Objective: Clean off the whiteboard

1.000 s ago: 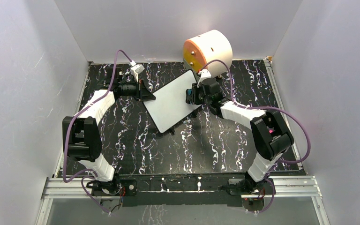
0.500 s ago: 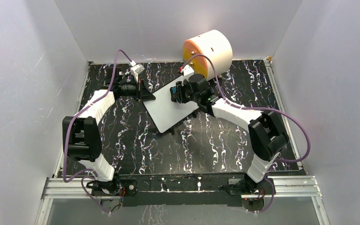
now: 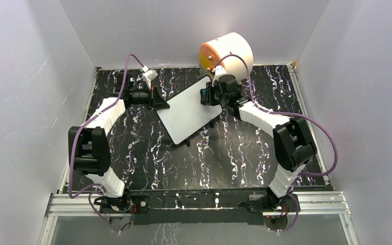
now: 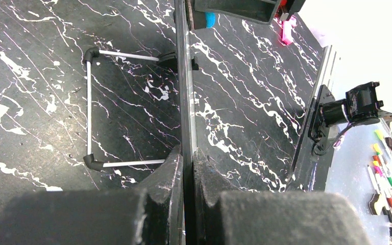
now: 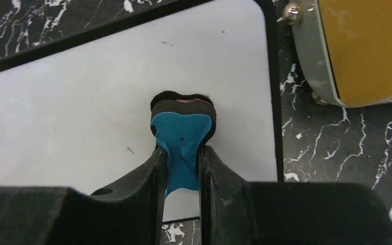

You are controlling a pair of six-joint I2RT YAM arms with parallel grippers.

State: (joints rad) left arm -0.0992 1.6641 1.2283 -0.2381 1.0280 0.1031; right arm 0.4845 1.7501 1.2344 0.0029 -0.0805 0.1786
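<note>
**Both hands closed: left on the whiteboard's edge, right pressing an eraser to its face**

Right hand (image 5: 181, 153) first: my two fingers are drawn in tight on a blue eraser (image 5: 182, 135), and its black felt pad sits against the white face of the whiteboard (image 5: 81, 97). The pad lies close to the board's right frame and its rounded far corner. The round cream-and-orange drawer unit (image 5: 367, 46) stands just past that frame.

From above, my right hand (image 3: 207, 97) is over the far right end of the whiteboard (image 3: 186, 113). The board lies at an angle across the middle of the black marbled table (image 3: 224, 158).

My left hand (image 4: 186, 155) is also closed, pinching the thin edge of the whiteboard (image 4: 185, 76), which my wrist camera sees edge-on. The board's wire stand (image 4: 88, 102), with black corner pieces, shows to one side of it. In the overhead view, my left hand (image 3: 161, 103) grips the board at its left corner.

A few tiny dark specks are all I can see on the white surface.

Half a second ago my right hand was further in toward the middle of the board. It has since slid back out to the end nearest the drawer unit (image 3: 227, 55), close to where it was a second ago. My left hand and the board have not shifted.
</note>
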